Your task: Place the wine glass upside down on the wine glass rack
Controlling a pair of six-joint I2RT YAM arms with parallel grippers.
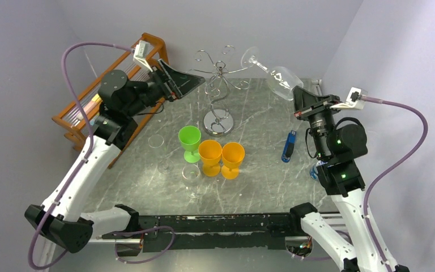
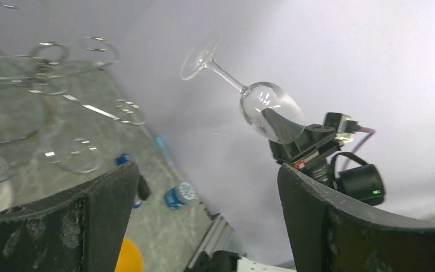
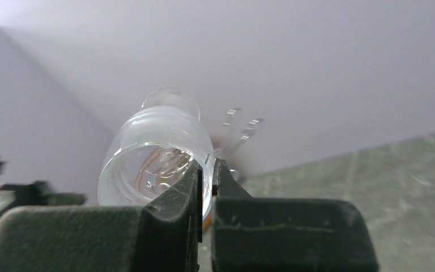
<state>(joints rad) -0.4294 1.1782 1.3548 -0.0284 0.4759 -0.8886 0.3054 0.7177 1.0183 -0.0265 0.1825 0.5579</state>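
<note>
1. Aloft, the clear stemmed wine glass (image 1: 277,78) hangs tilted over the far right of the grey marbled tabletop (image 1: 260,122). Its foot is raised toward the silver chrome wire rack (image 1: 220,96), near the curled arms, with open air all around it.
2. The right hand (image 1: 297,90) is clenched on the bowl's rim, one finger inside and one outside; its arm reaches up and forward.
3. The left hand (image 1: 184,79) is spread wide, holding nothing, level with the rack's top on its other side.
4. The bowl is transparent, with bright glints.
5. A green plastic goblet (image 1: 190,139) and two orange plastic goblets (image 1: 210,154) stand near the rack's round base.
</note>
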